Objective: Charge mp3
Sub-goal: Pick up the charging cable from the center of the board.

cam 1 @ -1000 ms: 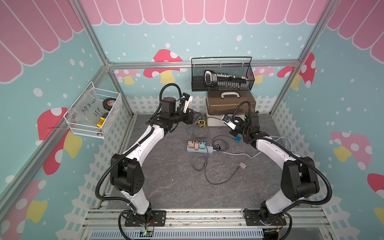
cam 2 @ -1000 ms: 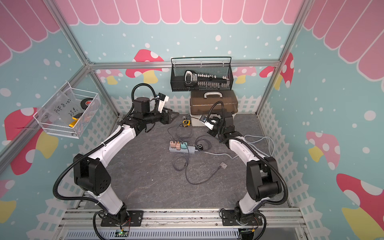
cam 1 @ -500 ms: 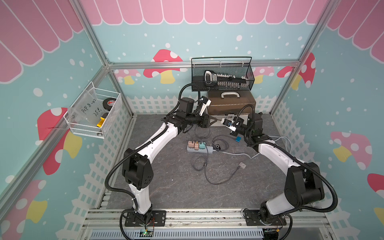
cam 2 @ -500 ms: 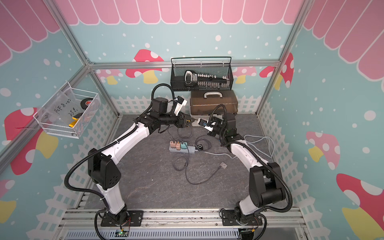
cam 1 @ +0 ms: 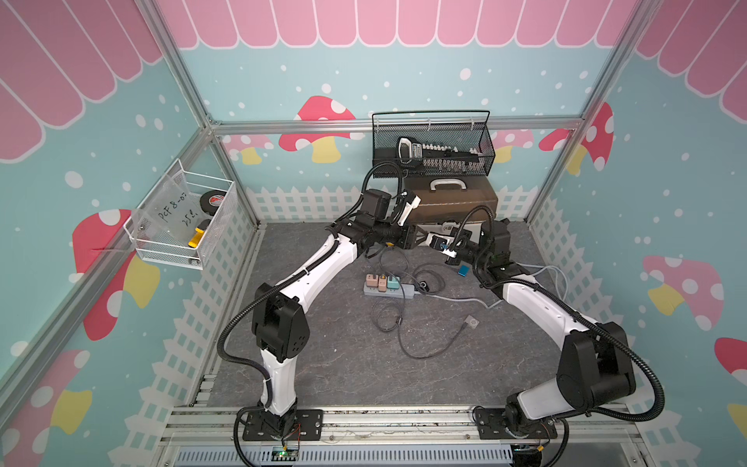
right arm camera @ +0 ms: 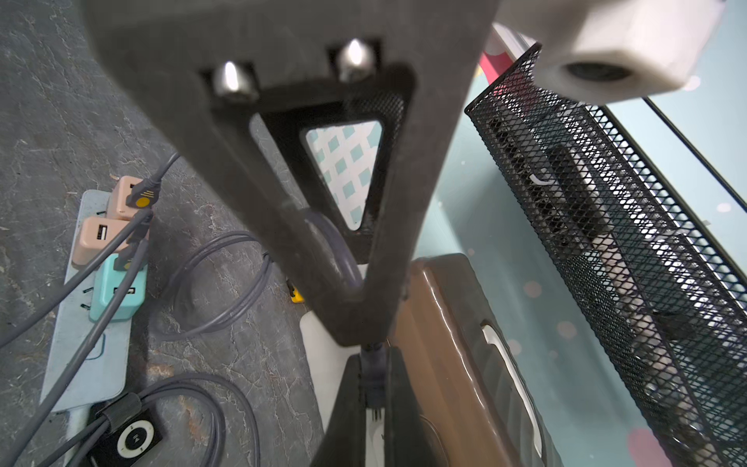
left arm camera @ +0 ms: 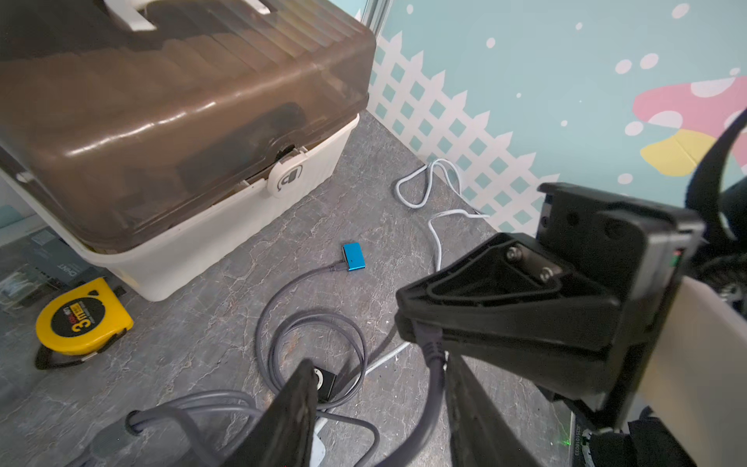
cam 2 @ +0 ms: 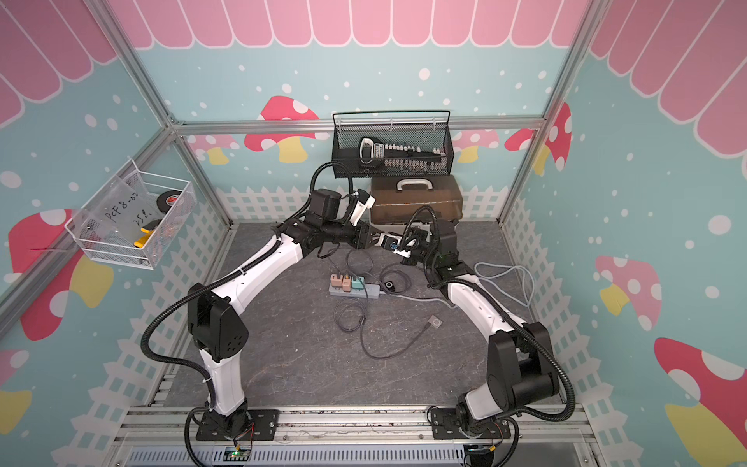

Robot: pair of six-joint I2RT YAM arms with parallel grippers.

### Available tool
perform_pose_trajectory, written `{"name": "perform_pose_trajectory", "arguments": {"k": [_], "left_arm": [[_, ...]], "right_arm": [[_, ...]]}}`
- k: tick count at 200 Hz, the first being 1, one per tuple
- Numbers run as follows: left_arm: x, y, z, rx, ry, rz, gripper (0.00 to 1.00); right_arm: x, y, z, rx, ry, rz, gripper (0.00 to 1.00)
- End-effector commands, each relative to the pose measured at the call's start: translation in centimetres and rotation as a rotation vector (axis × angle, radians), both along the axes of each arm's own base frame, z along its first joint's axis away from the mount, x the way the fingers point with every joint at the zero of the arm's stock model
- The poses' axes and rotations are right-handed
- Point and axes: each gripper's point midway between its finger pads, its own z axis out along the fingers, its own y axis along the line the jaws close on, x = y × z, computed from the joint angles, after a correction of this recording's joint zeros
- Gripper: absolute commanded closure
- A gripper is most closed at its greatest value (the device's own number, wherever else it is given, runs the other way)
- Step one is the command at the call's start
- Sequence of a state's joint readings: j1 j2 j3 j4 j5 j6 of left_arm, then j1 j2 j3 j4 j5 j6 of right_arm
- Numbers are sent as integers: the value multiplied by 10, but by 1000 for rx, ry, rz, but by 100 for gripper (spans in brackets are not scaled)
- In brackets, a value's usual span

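The mp3 player [right arm camera: 135, 438] is black, cable [left arm camera: 435, 388] grey, tape measure [left arm camera: 83, 317] yellow.

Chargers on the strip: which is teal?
The teal charger is the end one, nearest the black mp3; the two peach chargers sit beyond it.

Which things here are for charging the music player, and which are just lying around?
For the job: black music player, gray cable, power strip.
Just lying about: tape measure, brown box, mesh basket, roll of tape.
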State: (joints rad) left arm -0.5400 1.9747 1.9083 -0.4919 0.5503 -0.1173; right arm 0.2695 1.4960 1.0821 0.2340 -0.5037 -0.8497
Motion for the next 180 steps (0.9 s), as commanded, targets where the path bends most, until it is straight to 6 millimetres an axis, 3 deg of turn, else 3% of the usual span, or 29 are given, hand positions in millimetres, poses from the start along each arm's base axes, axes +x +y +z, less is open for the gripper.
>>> {"name": "perform_pose_trajectory", "arguments": {"k": [1, 70, 133, 180], "left_arm": [[-2, -7, 5, -2, 16, 3, 57], [-3, -11, -6, 14, 56, 19, 69], [-8, -19, -13, 14, 76, -2, 75], [-8, -23, -13, 6, 82, -18, 93]], "right_arm": [[-5, 6, 21, -7, -80, 28, 100], [-5, 10, 10, -64, -57, 14, 100], [-2, 10, 13, -66, -60, 1, 100], [-1, 12, 11, -73, -55, -4, 100]]}}
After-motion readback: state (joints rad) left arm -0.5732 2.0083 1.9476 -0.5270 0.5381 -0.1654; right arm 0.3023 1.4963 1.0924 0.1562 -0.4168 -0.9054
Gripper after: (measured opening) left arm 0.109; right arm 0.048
